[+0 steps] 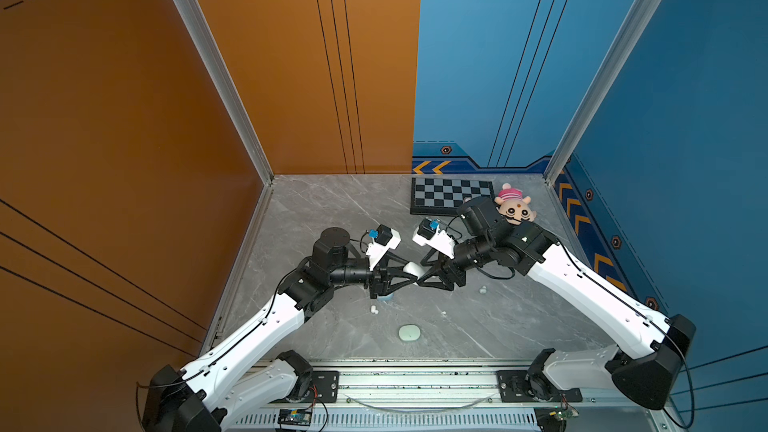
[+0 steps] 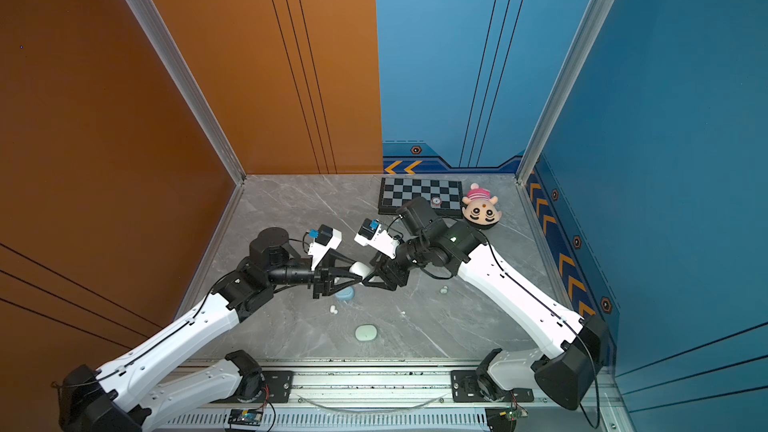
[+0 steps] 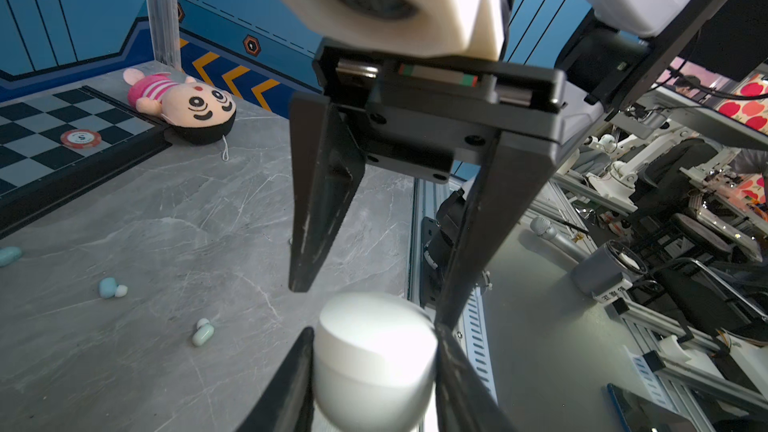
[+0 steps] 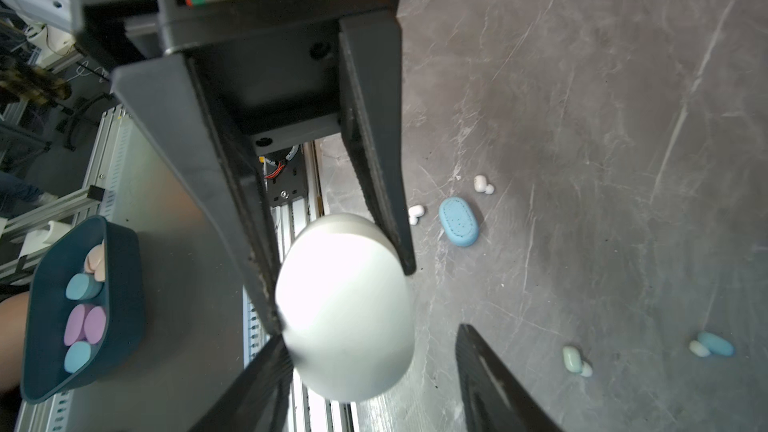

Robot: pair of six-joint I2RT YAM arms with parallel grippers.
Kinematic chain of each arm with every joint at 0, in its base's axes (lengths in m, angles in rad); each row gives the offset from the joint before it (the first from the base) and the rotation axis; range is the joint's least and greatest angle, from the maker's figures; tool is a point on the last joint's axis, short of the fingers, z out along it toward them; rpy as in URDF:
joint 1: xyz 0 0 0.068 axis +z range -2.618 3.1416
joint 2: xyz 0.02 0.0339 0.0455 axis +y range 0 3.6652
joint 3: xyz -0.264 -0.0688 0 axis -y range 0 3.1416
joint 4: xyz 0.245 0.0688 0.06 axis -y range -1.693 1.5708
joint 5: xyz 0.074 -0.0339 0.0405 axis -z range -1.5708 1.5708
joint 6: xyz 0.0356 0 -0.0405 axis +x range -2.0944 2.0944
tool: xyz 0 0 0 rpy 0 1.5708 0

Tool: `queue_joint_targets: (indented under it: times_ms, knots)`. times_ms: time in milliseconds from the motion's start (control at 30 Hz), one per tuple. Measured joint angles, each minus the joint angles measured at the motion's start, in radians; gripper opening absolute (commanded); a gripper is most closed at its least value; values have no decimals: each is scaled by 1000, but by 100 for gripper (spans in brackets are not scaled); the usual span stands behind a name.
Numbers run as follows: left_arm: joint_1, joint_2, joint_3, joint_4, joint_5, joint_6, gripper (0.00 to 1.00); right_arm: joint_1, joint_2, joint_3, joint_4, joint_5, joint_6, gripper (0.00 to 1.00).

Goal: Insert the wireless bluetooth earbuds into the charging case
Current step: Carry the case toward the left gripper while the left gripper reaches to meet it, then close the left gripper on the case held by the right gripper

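A white pebble-shaped charging case (image 3: 374, 359) is held above the table's middle, and its lid looks closed along the seam. My left gripper (image 3: 374, 330) is shut on it, one finger on each side. My right gripper (image 4: 372, 330) faces it tip to tip and is open: one finger touches the case (image 4: 345, 309), the other stands apart. In both top views the case (image 1: 412, 268) (image 2: 360, 269) shows between the two grippers. Earbuds lie loose on the table: two white ones (image 4: 483, 184) (image 4: 415, 214) and a few mint and pale blue ones (image 4: 712, 344).
A blue case (image 4: 458, 222) lies under the grippers and a mint case (image 1: 409, 332) nearer the front rail. A checkerboard (image 1: 451, 195) with a poker chip (image 3: 81, 137) and a plush doll (image 1: 515, 205) sit at the back right. A bin of cases (image 4: 120, 268) stands off the table.
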Motion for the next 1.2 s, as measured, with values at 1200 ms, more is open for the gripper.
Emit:
queue_joint_targets:
  times_ms: [1200]
  knots:
    - [85, 114, 96, 491, -37, -593, 0, -182, -64, -208, 918, -245, 998, 75]
